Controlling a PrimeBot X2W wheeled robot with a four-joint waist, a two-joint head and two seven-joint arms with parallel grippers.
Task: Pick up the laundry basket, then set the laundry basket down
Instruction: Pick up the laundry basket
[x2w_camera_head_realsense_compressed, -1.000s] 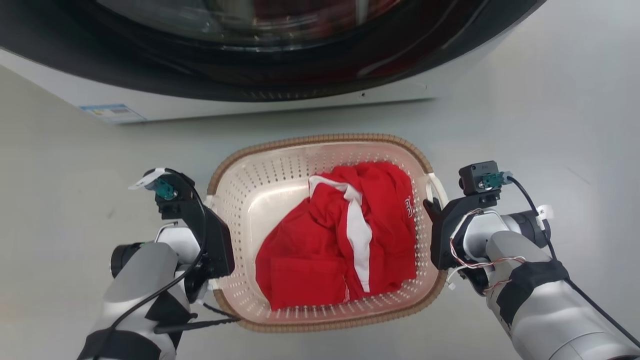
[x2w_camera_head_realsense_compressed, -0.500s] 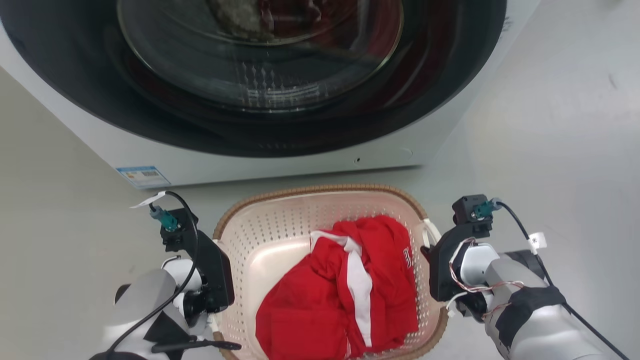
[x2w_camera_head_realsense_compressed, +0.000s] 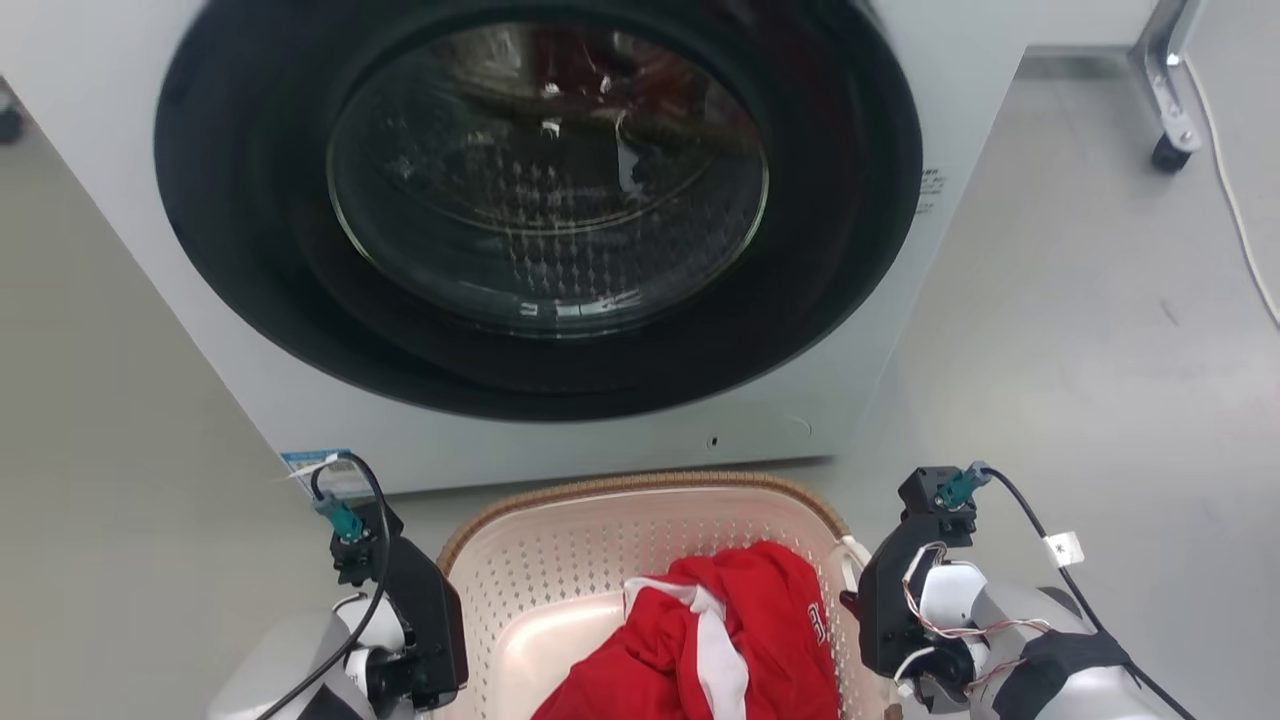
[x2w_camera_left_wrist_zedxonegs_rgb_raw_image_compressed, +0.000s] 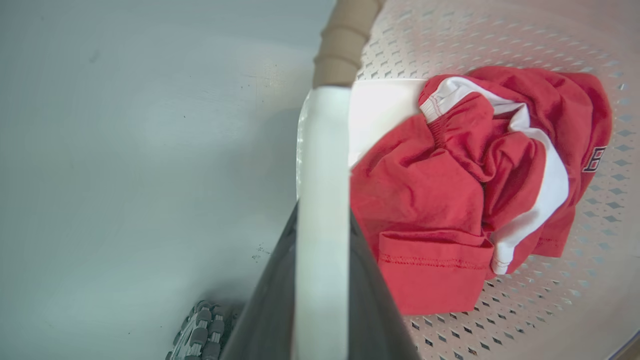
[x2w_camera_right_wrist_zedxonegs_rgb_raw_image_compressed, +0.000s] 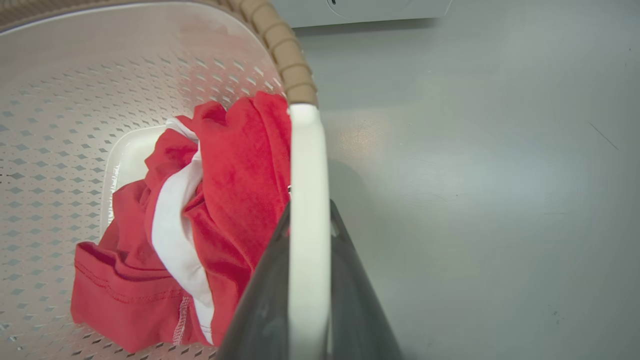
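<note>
Red cloth catches my eye first: a red and white shirt (x2w_camera_head_realsense_compressed: 760, 640) lies bunched up in the basket (x2w_camera_head_realsense_compressed: 640, 487). In my head view the basket is at 6 o'clock, low and just in front of me, between my two arms. Its brown rim curves toward the washer (x2w_camera_head_realsense_compressed: 950, 300), which stands big at 12 o'clock with its round dark door shut. A thin strip of grey floor (x2w_camera_head_realsense_compressed: 1100, 350) shows between the two.

My left claw (x2w_camera_head_realsense_compressed: 425, 640) is at 7 o'clock, on the basket's left side. In my left wrist view its two dark fingers (x2w_camera_left_wrist_zedxonegs_rgb_raw_image_compressed: 270, 300) are pinched tight on the white left handle (x2w_camera_left_wrist_zedxonegs_rgb_raw_image_compressed: 325, 140), one on each side of it.

My right claw (x2w_camera_head_realsense_compressed: 880, 620) is at 5 o'clock, on the basket's right side. In my right wrist view its fingers (x2w_camera_right_wrist_zedxonegs_rgb_raw_image_compressed: 350, 280) squeeze the white right handle (x2w_camera_right_wrist_zedxonegs_rgb_raw_image_compressed: 306, 150) the same way.

The basket's bottom is off the floor.
</note>
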